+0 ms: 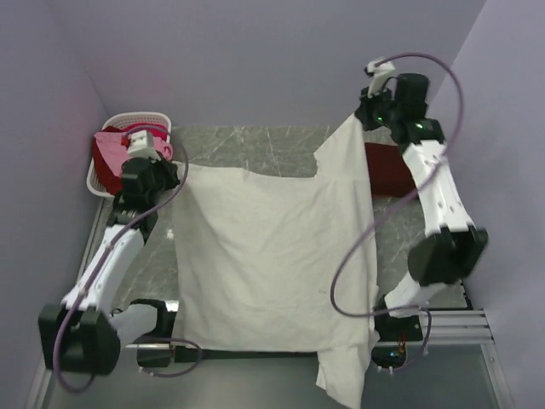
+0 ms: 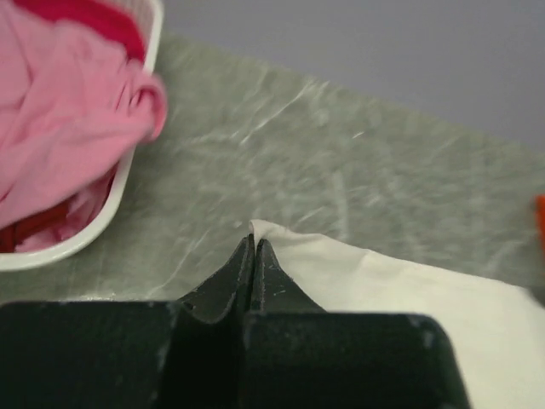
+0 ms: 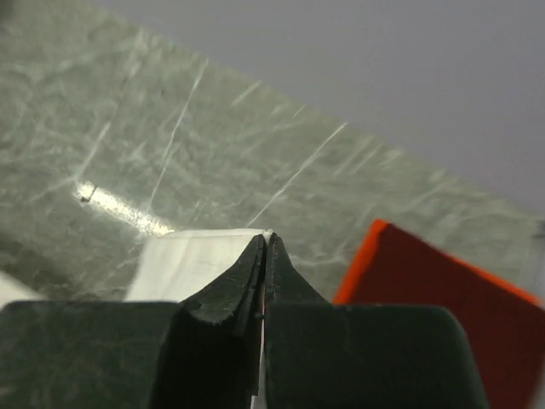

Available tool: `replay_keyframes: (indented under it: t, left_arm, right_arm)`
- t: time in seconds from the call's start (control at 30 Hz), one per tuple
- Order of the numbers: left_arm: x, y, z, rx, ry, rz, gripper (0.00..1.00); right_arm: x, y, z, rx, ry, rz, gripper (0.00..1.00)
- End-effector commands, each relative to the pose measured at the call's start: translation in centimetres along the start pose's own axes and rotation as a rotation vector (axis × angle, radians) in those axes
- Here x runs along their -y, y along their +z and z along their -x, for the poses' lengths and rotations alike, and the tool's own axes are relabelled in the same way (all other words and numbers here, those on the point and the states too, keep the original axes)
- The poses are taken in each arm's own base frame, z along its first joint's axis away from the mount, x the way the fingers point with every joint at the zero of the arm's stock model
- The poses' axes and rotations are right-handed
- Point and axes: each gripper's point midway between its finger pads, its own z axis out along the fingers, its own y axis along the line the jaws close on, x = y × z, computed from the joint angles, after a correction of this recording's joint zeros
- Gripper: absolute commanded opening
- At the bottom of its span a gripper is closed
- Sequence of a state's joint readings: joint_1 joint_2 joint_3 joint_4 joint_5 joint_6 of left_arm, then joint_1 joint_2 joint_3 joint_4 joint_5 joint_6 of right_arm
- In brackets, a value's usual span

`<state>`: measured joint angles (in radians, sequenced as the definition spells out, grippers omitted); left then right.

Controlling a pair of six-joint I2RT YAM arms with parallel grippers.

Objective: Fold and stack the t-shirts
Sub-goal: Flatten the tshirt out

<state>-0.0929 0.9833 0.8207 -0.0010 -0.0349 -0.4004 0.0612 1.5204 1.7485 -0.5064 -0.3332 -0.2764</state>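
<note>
Evidently caught mid-spread. Pinched shut with the left tool (image 2: pixel 254 243) on the far left corner of the cream-white t-shirt (image 1: pixel 272 247), well above the surface (image 1: pixel 255 145) and just beside the white basket (image 1: pixel 140 117). Gripped likewise with the right tool (image 3: pixel 266 243), closed tight on a thin edge of the same cloth, but carried higher at the far right. Hence a raised peak on that side, with the far edge strung between the two grips. Held so, in all likelihood, to stretch the cloth flat and square before any fold. Draped across the middle of the surface, with the near right corner hanging over the near edge; probably worth drawing back before folding.

Laid aside at the far right, just beside the lifted cloth: the dark red t-shirt (image 3: pixel 443 307), flat and crisp-cornered, seemingly folded already, so likely the start of the stack. Bunched in the basket at the far left: the pink t-shirt (image 2: pixel 60 128) and a red t-shirt (image 2: pixel 81 13), neither folded. Parked there presumably to leave room for one garment at a time.

No brand, label or print to read anywhere on cloth or basket; nothing legible at this sharpness.
</note>
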Motion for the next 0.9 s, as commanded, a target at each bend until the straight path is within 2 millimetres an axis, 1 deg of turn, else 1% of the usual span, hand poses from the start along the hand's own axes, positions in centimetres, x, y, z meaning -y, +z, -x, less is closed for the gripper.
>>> replay_keyframes:
  t: [0.0, 0.03, 0.07, 0.1, 0.13, 0.17, 0.2, 0.23, 0.27, 0.3, 0.37, 0.4, 0.43, 0.47, 0.5, 0.53, 0.57, 0.63, 0.67, 0.7, 0.73, 0.77, 0.8, 0.83, 0.87]
  left_arm:
    - [-2.8, 4.7, 0.6, 0.043, 0.037, 0.135, 0.0]
    - [-3.6, 6.0, -0.3, 0.014, 0.038, 0.159, 0.0]
    - [-4.9, 8.3, -3.3, -0.067, 0.046, 0.19, 0.0]
    - [-5.2, 9.5, -3.3, -0.07, 0.047, 0.205, 0.0]
    - [-5.7, 10.6, -4.0, -0.085, 0.048, 0.213, 0.0]
    - [-7.0, 12.3, -6.2, -0.134, 0.052, 0.244, 0.0]
    - [-7.1, 13.5, -5.6, -0.124, 0.047, 0.251, 0.0]
    - [-8.0, 14.2, -5.9, -0.134, 0.048, 0.272, 0.0]
    - [-9.1, 15.1, -7.3, -0.169, 0.057, 0.31, 0.0]
    - [-9.3, 15.8, -6.3, -0.15, 0.058, 0.326, 0.0]
    - [-10.9, 16.2, -6.3, -0.145, 0.063, 0.378, 0.0]
    - [-11.3, 16.3, -5.9, -0.131, 0.062, 0.39, 0.0]
    - [-11.2, 16.3, -5.9, -0.126, 0.059, 0.381, 0.0]
    - [-12.2, 16.2, -5.4, -0.116, 0.05, 0.389, 0.0]
    - [-12.1, 16.3, -5.4, -0.115, 0.049, 0.379, 0.0]
    - [-12.2, 16.4, -5.7, -0.124, 0.053, 0.37, 0.0]
    - [-11.6, 16.6, -6.1, -0.142, 0.053, 0.331, 0.0]
    - [-10.6, 16.8, -6.3, -0.156, 0.053, 0.273, 0.0]
    - [-9.7, 16.6, -5.8, -0.151, 0.047, 0.233, 0.0]
    - [-8.7, 16.3, -5.6, -0.155, 0.04, 0.185, 0.01]
    - [-7.9, 15.9, -4.8, -0.137, 0.031, 0.158, 0.0]
    - [-6.7, 14.8, -2.2, -0.081, 0.028, 0.128, 0.0]
    - [-5.8, 13.9, -1.4, -0.063, 0.023, 0.099, 0.01]
    - [-5.0, 13.0, 0.1, -0.03, 0.022, 0.077, 0.0]
    - [-3.4, 10.9, 3.7, 0.053, 0.025, 0.041, 0.0]
  right_arm:
    - [-1.6, 8.3, -3.6, -0.049, 0.072, 0.149, 0.0]
    - [-1.6, 9.9, -2.6, -0.031, 0.06, 0.154, 0.0]
    - [-1.5, 11.7, -3.6, -0.056, 0.077, 0.155, 0.0]
    - [-1.5, 15.2, -7.3, -0.131, 0.111, 0.168, 0.0]
    - [-0.9, 16.5, -5.5, -0.089, 0.106, 0.159, 0.0]
    - [-0.8, 17.7, -5.8, -0.094, 0.123, 0.156, 0.0]
    - [-0.9, 20.2, -9.1, -0.158, 0.15, 0.159, 0.0]
    - [-0.3, 20.9, -7.4, -0.115, 0.143, 0.142, 0.0]
    - [-0.1, 21.5, -7.5, -0.112, 0.149, 0.132, 0.0]
    - [0.2, 22.6, -8.5, -0.118, 0.148, 0.113, 0.0]
    - [0.5, 23.2, -8.4, -0.1, 0.135, 0.094, 0.0]
    - [0.6, 23.2, -7.6, -0.07, 0.121, 0.089, 0.0]
    - [0.5, 23.3, -8.2, -0.077, 0.123, 0.088, 0.0]
    - [0.6, 23.2, -7.5, -0.05, 0.115, 0.084, 0.0]
    - [0.5, 23.1, -7.3, -0.045, 0.112, 0.087, 0.0]
    - [0.3, 23.1, -7.6, -0.049, 0.117, 0.096, 0.0]
    - [0.2, 23.0, -7.5, -0.046, 0.121, 0.1, 0.0]
    - [-0.1, 22.2, -6.8, -0.044, 0.124, 0.115, 0.0]
    - [-0.3, 21.6, -6.4, -0.047, 0.12, 0.13, 0.0]
    - [-0.5, 19.9, -4.8, -0.037, 0.112, 0.141, 0.0]
    - [-1.0, 18.8, -4.3, -0.04, 0.106, 0.154, 0.0]
    - [-1.4, 17.4, -3.1, -0.021, 0.087, 0.176, 0.0]
    - [-1.5, 13.7, 1.2, 0.058, 0.053, 0.165, 0.0]
    - [-2.0, 12.0, 1.6, 0.062, 0.042, 0.172, 0.0]
    - [-2.5, 7.5, 5.6, 0.142, -0.007, 0.174, 0.0]
